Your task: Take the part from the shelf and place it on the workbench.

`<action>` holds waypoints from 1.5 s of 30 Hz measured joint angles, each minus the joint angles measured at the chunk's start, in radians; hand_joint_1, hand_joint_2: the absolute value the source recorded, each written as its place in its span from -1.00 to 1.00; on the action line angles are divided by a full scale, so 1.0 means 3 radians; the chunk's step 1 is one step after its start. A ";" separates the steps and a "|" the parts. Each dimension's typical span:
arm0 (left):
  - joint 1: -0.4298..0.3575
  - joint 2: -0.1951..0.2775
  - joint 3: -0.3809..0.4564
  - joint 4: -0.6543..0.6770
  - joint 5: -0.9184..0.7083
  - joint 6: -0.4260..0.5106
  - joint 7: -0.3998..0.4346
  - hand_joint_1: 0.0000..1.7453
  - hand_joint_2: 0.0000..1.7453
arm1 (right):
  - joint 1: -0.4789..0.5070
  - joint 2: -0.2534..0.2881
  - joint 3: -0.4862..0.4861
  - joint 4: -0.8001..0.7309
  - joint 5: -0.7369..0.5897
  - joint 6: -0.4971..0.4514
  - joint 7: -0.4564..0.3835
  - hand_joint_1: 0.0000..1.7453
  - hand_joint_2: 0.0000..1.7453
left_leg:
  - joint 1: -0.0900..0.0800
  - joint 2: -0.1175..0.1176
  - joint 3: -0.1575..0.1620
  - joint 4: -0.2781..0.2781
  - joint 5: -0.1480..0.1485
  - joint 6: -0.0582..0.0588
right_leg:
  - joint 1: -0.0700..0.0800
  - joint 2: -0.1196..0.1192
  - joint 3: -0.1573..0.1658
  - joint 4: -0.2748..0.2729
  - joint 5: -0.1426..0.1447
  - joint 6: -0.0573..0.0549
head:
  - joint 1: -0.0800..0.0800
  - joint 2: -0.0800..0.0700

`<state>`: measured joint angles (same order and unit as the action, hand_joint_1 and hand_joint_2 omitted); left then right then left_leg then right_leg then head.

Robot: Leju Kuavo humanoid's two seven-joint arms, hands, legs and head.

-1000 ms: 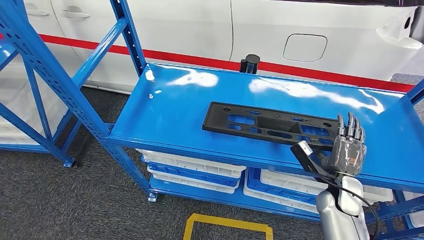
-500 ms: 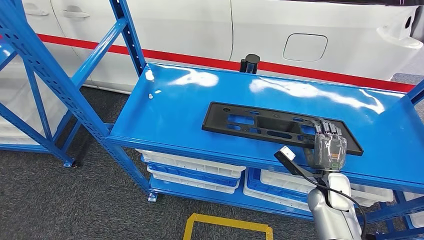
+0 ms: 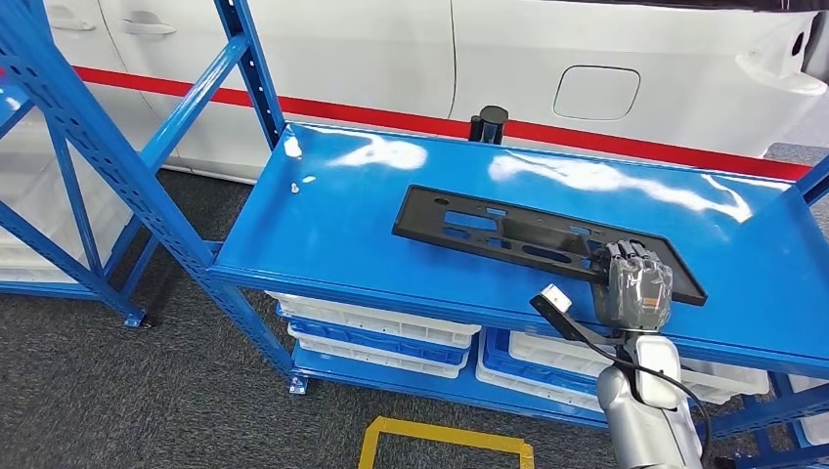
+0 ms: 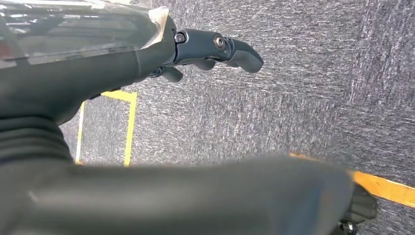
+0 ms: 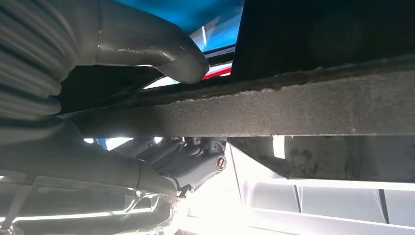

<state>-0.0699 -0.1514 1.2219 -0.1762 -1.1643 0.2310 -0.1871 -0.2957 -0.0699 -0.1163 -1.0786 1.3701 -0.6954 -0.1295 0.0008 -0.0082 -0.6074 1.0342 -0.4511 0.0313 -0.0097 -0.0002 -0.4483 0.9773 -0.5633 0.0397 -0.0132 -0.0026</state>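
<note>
A long flat black part (image 3: 489, 230) with several cut-outs lies across the blue shelf top (image 3: 332, 225). My right hand (image 3: 635, 288) grips the part's near edge close to its right end, fingers curled over the top. In the right wrist view the part's edge (image 5: 293, 107) runs between the grey thumb (image 5: 147, 49) on one side and the fingers (image 5: 195, 161) on the other. My left hand (image 4: 195, 49) hangs over grey carpet with its fingers loosely extended, holding nothing.
White and blue bins (image 3: 371, 327) sit on the lower shelf levels. Blue rack uprights (image 3: 117, 166) stand at the left. A white car body (image 3: 587, 59) with a red stripe is behind the shelf, near a black post (image 3: 489, 122). Yellow floor tape (image 3: 445, 440) marks the carpet.
My right hand moved left from beside the part's right end onto its near edge and closed on it. The part has shifted slightly, its left end swinging away from me.
</note>
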 joint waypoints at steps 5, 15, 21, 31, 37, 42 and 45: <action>0.0000 0.0000 0.0001 0.0000 -0.0001 0.0015 -0.0026 -1.00 1.00 | 0.0004 0.0011 -0.0008 -0.0038 -0.0045 0.0000 -0.0022 1.00 1.00 | 0.0000 0.0000 0.0000 0.0000 0.0000 0.0000 | 0.0000 0.0000 0.0000 0.0000 0.0000 0.0000 | 0.0000 0.0000; 0.0000 0.0002 0.0022 0.0000 0.0010 0.0015 0.0045 -1.00 1.00 | 0.0052 0.0081 0.0024 -0.0394 -0.2911 0.0803 -0.1152 1.00 1.00 | 0.0001 0.0003 0.0006 -0.0001 0.0000 0.0000 | 0.0000 0.0002 0.0003 0.0000 0.0000 0.0000 | 0.0000 0.0000; 0.0001 0.0010 0.0069 0.0000 0.0057 -0.0016 0.0056 -1.00 1.00 | 0.0363 0.0203 0.0094 -0.0977 -0.4585 0.1971 -0.1369 1.00 1.00 | 0.0001 -0.0004 0.0006 -0.0001 0.0000 0.0000 | 0.0001 -0.0003 0.0005 0.0000 -0.0001 -0.0001 | 0.0000 0.0000; 0.0001 0.0019 0.0217 0.0000 0.0218 0.0027 0.0014 -1.00 1.00 | 0.0952 0.0347 0.0391 -0.1941 -0.4831 0.2241 -0.1597 1.00 1.00 | -0.0013 -0.0005 0.0002 0.0003 -0.0010 -0.0001 | -0.0011 -0.0004 0.0003 -0.0004 -0.0008 0.0009 | -0.0001 0.0000; 0.0002 0.0032 0.0281 0.0000 0.0249 -0.0024 -0.0028 -1.00 1.00 | 0.1174 0.0344 0.0700 -0.2418 -0.4594 0.2067 -0.1741 1.00 1.00 | -0.0046 -0.0003 0.0005 0.0001 -0.0029 0.0037 | -0.0043 -0.0002 0.0005 -0.0016 -0.0014 0.0039 | -0.0002 0.0000; 0.0000 0.0037 0.0290 0.0000 0.0245 -0.0048 -0.0055 -1.00 1.00 | 0.1262 0.0277 0.0867 -0.2624 -0.4502 0.1935 -0.1757 1.00 1.00 | -0.0005 0.0015 0.0049 -0.0072 0.0013 0.0096 | -0.0048 -0.0001 -0.0206 0.0463 -0.0266 0.0014 | 0.0015 0.0000; 0.0001 0.0038 0.0290 0.0001 0.0232 -0.0064 -0.0059 -1.00 1.00 | 0.1314 0.0226 0.0918 -0.2657 -0.4494 0.1880 -0.1758 1.00 1.00 | 0.0000 0.0015 0.0045 -0.0071 0.0013 0.0095 | -0.0051 -0.0001 -0.0503 0.0969 -0.0393 0.0040 | 0.0022 0.0000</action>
<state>-0.0695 -0.1400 1.3088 -0.1759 -1.0946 0.2118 -0.2049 0.0987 -0.0020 0.1592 -1.8758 0.0217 -0.1314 -0.6569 0.0009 -0.0038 -0.5939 1.0129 -0.4473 0.0599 -0.0250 -0.0004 -0.5991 1.2679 -0.6810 0.0518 -0.0066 -0.0026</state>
